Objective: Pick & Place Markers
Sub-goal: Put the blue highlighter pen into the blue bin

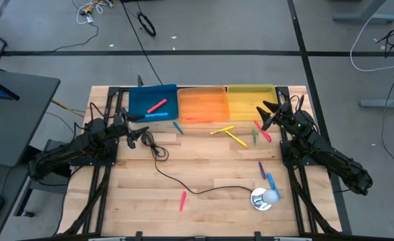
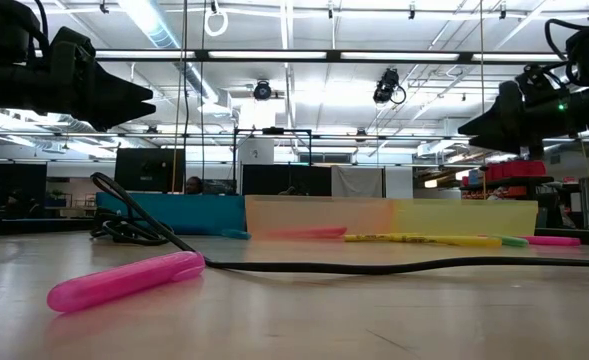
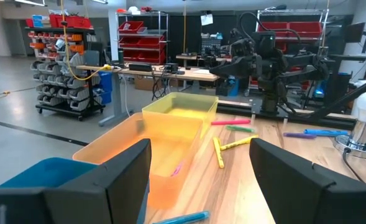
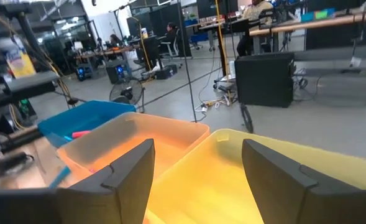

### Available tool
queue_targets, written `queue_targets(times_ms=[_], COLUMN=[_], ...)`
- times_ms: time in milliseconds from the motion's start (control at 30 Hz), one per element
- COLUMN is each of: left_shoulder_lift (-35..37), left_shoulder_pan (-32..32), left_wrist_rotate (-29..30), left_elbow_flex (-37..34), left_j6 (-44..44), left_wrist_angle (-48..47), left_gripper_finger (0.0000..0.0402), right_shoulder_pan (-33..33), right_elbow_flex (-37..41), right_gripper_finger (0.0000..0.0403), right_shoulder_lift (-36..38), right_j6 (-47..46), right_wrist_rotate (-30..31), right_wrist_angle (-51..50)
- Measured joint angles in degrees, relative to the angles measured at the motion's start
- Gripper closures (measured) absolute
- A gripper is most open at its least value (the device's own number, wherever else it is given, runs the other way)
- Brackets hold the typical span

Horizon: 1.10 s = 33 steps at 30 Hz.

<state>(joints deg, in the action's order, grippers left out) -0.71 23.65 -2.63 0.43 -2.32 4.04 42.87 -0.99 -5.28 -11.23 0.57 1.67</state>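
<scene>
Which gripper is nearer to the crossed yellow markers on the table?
Right. The right gripper hovers by the yellow tray, close to the yellow markers; the left gripper is farther, beside the blue tray.

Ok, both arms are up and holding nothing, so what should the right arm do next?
Probably lower the right gripper onto the pink marker lying on the table just in front of the yellow tray. Its fingers are open and empty, that marker is the closest one, and several markers lie outside the trays.
</scene>
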Motion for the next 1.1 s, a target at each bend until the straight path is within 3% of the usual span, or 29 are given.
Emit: queue_targets(times_ms=[200, 367, 633, 1100], left_shoulder_lift=[0.0, 0.0, 0.0, 0.0], left_shoulder_pan=[0.0, 0.0, 0.0, 0.0], left_wrist_rotate=[0.0, 0.0, 0.0, 0.0], left_elbow_flex=[0.0, 0.0, 0.0, 0.0], left_j6=[0.0, 0.0, 0.0, 0.0], left_wrist_angle=[0.0, 0.0, 0.0, 0.0], left_gripper_finger=[0.0122, 0.0122, 0.0122, 0.0122], right_shoulder_pan=[-0.7, -1.2, -1.2, -1.2], right_elbow_flex=[-2.7, -9.1, -22.1, -46.5], right_gripper_finger=[0.0158, 0.0158, 0.0158, 0.0158], right_shoulder_lift=[-0.5, -4.4, -16.0, -37.0], right_j6=[-5.9, -8.3, -19.9, -26.8], right_wrist_rotate=[-0.1, 3.4, 5.1, 4.4], right_wrist_angle=[-0.9, -9.1, -22.3, -53.8])
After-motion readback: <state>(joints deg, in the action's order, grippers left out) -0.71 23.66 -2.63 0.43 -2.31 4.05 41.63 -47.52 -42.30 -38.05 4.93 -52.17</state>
